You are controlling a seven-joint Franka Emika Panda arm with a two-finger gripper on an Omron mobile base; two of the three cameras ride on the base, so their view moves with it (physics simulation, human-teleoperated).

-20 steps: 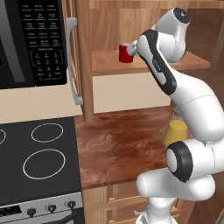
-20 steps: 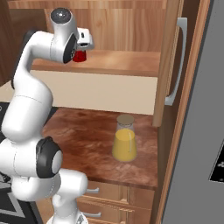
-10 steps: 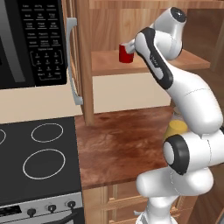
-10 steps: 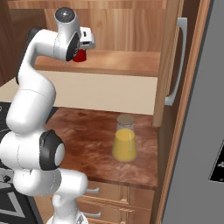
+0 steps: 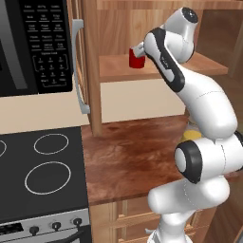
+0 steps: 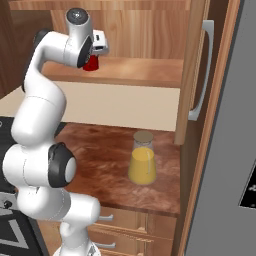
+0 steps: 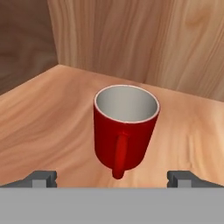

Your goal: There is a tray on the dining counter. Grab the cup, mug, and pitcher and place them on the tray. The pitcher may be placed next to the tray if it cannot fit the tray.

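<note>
- Mug [image 7: 125, 127]: red, upright on the light wood cabinet shelf [image 7: 52, 113], handle turned toward the hand camera, pale interior visible. In the left base view the mug [image 5: 136, 58] stands near the shelf's left end, close to the cabinet's side wall.
- Fingers [image 7: 113, 178]: spread wide, one tip low at each side of the hand view, mug centred between and just beyond them. No contact with the mug visible.
- Arm: reaches up from the base to shelf height, with the hand [image 5: 141, 47] level with the mug; in the right base view the hand [image 6: 99, 46] partly covers the mug [image 6: 91, 63].
- Pitcher [image 6: 142, 159]: clear glass with yellow-orange lower body, upright on the dark wood worktop [image 6: 105, 165] below the shelf, near the open cabinet door [image 6: 192, 75], well apart from the mug.
- Stovetop [image 5: 40, 166]: black, adjoining the worktop on its left; microwave [image 5: 33, 45] above it.
</note>
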